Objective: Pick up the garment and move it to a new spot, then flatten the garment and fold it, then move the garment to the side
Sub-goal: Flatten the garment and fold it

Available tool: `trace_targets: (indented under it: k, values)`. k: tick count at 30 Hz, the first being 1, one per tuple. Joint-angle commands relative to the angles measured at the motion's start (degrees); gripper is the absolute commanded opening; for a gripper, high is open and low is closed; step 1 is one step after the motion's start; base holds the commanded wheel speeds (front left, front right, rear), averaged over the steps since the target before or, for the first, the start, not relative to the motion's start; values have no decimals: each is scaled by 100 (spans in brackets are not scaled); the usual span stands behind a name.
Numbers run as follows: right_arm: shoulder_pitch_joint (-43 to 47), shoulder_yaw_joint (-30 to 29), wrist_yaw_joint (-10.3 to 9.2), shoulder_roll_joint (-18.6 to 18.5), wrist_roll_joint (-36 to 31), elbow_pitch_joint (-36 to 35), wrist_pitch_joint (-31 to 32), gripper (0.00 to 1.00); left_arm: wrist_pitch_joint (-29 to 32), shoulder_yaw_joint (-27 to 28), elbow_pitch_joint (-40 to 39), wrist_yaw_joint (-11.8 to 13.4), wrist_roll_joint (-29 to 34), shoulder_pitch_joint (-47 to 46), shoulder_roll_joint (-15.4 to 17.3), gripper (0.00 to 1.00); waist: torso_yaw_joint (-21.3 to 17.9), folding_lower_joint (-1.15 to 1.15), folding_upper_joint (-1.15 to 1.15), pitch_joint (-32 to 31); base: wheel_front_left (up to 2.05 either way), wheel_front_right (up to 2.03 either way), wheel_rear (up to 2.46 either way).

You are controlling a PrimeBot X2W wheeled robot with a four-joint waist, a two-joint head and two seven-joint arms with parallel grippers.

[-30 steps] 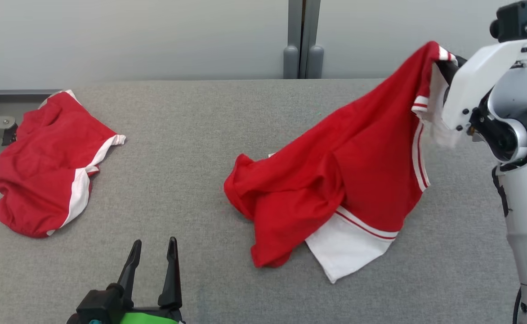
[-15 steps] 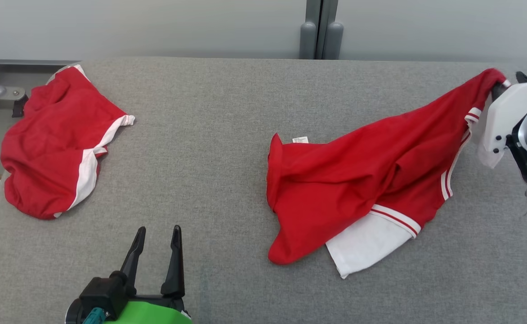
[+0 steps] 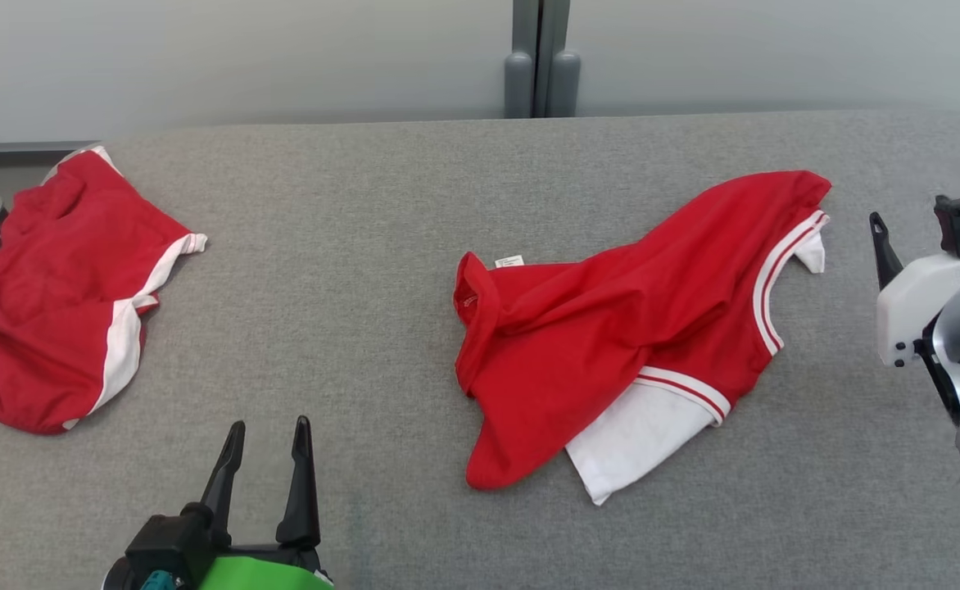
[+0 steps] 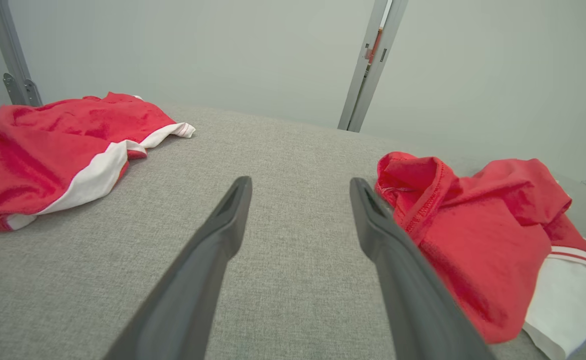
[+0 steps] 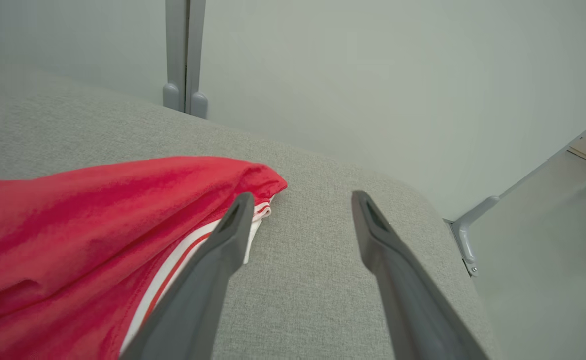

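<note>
Where the grey tabletop (image 3: 349, 328) fills the centre right of the head view, the red shirt (image 3: 611, 328) lies crumpled and unfolded. Its ribbed neck opening turns toward frame left, with a small white label (image 3: 509, 260) just above it. White bands with a red stripe edge the shirt on the right side, and a white panel pokes out from under its lower edge. One corner stretches toward the upper right, short of the tabletop's far edge.

A second red garment (image 3: 54, 303) with white trim sits bunched at the far left, close to that edge. A wide strip of bare tabletop separates the two, and more bare surface runs along the bottom of the frame. A pale wall with a grey post (image 3: 541, 57) backs the tabletop.

At the right edge of the head view, the right gripper (image 5: 303, 200) hangs just beside the shirt's stretched corner. Its fingers are spread wide with nothing between them. In its wrist view one finger overlaps the striped hem, though contact cannot be told. At lower left the left gripper (image 3: 270, 426) points up the frame, its fingers likewise apart and empty, well clear of both garments.
</note>
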Motion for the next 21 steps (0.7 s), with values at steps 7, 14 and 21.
trace_targets:
  k: [7, 14, 21]
  values:
    - [1122, -416, -8, 359, 286, -787, -946, 100, -1, 72, -87, 99, 11, 202, 12, 100, -314, 0, 0, -184, 0, 0, 0]
    - [2364, -339, -9, 785, 536, -2219, -1531, 100, -1, 127, -137, 127, 33, 339, 12, 100, -406, 0, 0, -268, 0, 0, 0]
    - [3530, -345, -8, 1273, 552, -3197, -1525, 100, -1, 234, -144, 61, 120, 371, 14, 100, -367, 0, 0, -267, 0, 0, 0]
